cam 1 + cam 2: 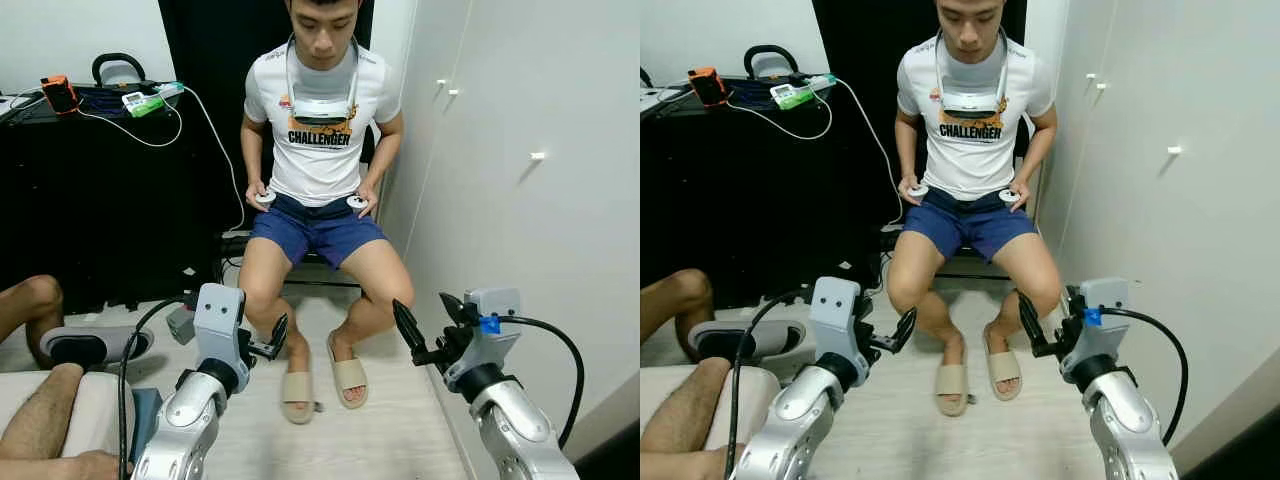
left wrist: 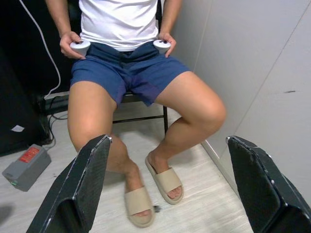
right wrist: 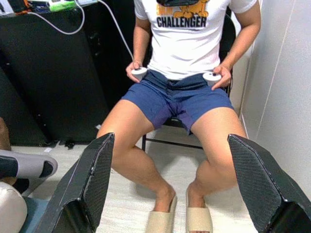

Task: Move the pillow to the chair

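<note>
Both sets of jaws spread wide and empty: left gripper point(image 1: 268, 340) at lower centre-left of the head views, right gripper point(image 1: 425, 322) at lower right, black fingers point(image 2: 77, 189) framing the scene ahead in the wrist views. Straight in front, a person in a white printed T-shirt and blue shorts point(image 1: 318, 150) seated on a dark metal-framed chair point(image 2: 146, 108), a small white controller point(image 1: 265, 197) in each hand, beige slides point(image 1: 349, 378) on the pale floor. Main risk, as a judgement: chair occupied, legs close to both arms, so any forward reach likely to strike knees or shins; white wall panels point(image 1: 520, 180) tight on the right, little swing room. No pillow clearly identifiable; possibly the whitish cushioned edge point(image 1: 85, 410) at lower left under another person's bare leg point(image 1: 40, 415), too cropped to tell.
</note>
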Motion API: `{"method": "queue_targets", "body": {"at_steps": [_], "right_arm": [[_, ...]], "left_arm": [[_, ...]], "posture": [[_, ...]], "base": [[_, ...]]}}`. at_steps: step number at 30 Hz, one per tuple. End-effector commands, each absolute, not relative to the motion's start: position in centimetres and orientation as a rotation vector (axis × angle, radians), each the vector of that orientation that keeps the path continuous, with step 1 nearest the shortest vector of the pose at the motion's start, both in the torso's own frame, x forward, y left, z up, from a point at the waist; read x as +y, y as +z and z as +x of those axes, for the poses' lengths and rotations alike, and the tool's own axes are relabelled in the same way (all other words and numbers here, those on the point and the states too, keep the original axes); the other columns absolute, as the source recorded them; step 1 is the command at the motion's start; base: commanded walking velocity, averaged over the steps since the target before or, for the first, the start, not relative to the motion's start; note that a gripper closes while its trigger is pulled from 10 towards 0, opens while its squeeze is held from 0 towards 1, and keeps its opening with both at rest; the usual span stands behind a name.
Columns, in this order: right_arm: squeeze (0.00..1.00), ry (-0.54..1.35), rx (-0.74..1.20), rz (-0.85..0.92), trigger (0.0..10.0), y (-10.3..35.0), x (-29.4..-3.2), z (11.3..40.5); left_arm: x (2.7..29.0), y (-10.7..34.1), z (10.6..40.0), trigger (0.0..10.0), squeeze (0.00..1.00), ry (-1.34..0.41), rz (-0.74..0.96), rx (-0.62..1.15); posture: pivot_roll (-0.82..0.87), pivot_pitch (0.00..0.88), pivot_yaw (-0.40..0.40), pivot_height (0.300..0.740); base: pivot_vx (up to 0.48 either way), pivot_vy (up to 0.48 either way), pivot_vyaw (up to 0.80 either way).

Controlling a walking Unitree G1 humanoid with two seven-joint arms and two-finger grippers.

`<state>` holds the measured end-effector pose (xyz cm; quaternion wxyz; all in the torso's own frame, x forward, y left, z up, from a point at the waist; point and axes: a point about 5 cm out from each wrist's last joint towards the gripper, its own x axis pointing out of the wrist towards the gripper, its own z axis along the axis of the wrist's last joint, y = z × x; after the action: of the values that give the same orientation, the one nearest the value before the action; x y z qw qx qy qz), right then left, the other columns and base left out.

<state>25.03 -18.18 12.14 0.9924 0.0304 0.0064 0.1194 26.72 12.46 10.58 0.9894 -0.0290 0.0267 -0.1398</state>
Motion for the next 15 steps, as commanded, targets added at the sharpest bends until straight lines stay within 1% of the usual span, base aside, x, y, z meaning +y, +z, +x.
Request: {"method": "queue_targets", "body": {"at_steps": [1,15], "right_arm": [[0.00,0.232,0.016,0.049,10.0,12.03,-18.35,24.69],[0.00,0.250,0.014,0.053,10.0,12.10,-17.57,25.35]], "left_arm": [[12.14,10.31,26.72,10.0,0.00,-0.298,-0.065,0.062],[12.79,10.06,26.79,10.0,0.00,-0.278,-0.064,0.076]], "posture": [[-0.07,0.000,0.016,0.735],[-0.04,0.000,0.011,0.735]], "base": [[0.000,0.000,0.00],[0.000,0.000,0.00]]}}
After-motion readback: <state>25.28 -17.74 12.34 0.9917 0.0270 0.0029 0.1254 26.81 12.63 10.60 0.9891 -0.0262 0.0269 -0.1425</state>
